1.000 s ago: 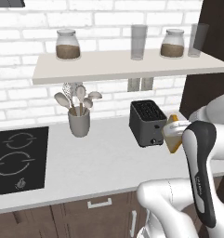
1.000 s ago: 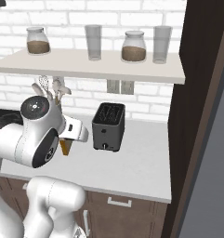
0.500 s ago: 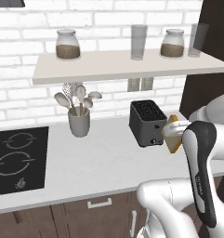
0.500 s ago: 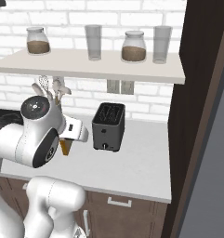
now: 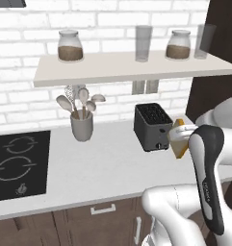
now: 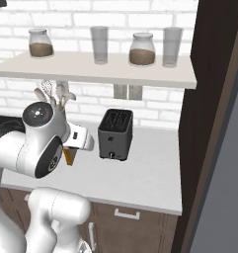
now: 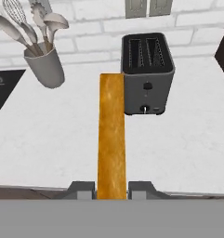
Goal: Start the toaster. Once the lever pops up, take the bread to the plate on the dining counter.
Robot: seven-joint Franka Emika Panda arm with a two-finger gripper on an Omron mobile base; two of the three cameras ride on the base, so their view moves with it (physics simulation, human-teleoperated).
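My gripper [image 7: 111, 189] is shut on the bread [image 7: 111, 135], a golden-brown slice seen edge-on and rising between the two fingertips. The slice hangs above the worktop, in front of and apart from the toaster [image 7: 147, 72], whose two slots are empty. From the left base view the bread [image 5: 181, 149] pokes out beside my forearm, just right of the toaster [image 5: 152, 126]. In the right base view the bread [image 6: 68, 156] hangs under my hand, left of the toaster [image 6: 115, 133]. The plate and the dining counter are out of view.
A grey utensil holder [image 5: 82, 126] stands left of the toaster, and a black hob [image 5: 16, 163] lies further left. Above the worktop runs a shelf [image 5: 132, 69] carrying jars and glasses. A tall dark cabinet [image 6: 214, 123] closes off the right side.
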